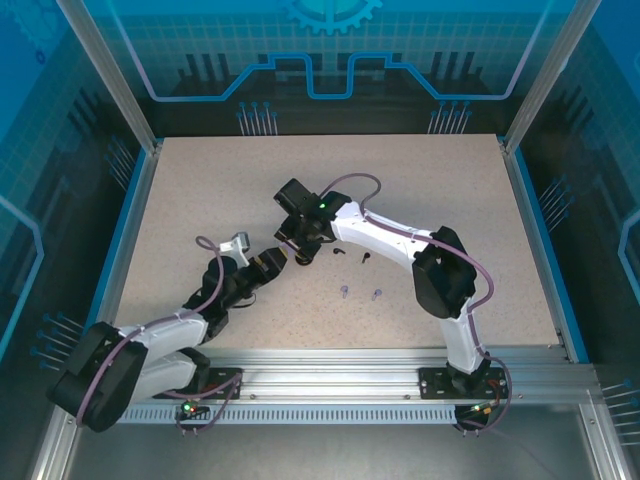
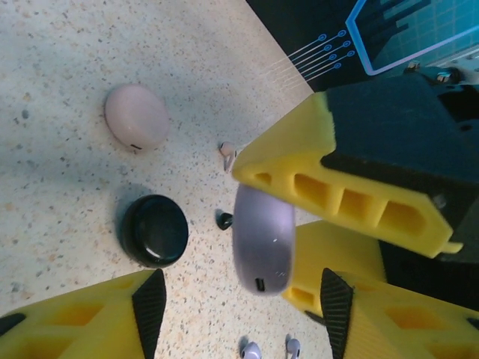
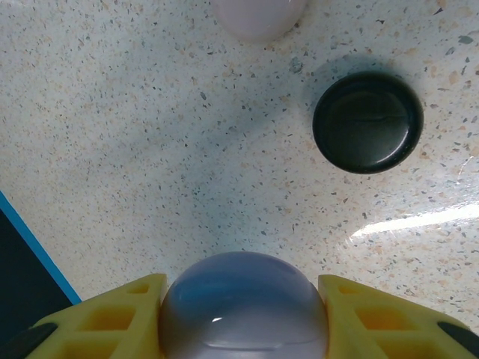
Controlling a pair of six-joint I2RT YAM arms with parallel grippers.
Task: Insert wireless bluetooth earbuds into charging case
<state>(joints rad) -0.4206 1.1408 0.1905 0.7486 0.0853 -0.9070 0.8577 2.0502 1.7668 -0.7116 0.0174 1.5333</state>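
Around the lavender case (image 2: pixel 262 239), which looks raised clear of the desk (image 2: pixel 60 45), my right jaws are clamped on its two sides. My left jaws stand apart just short of it, gripping nothing. I judge the step in hand is prising the lid open. The lavender earbuds (image 1: pixel 345 292) lie on the desk near the case, towards the arm bases. A black earbud (image 2: pixel 224 221) and the black case (image 2: pixel 155 230) sit beside it, the pink case (image 2: pixel 136 116) beyond. I'd hold the right grip firm, close the left pads (image 2: pixel 152 303) on the lid alone, and lift gently.
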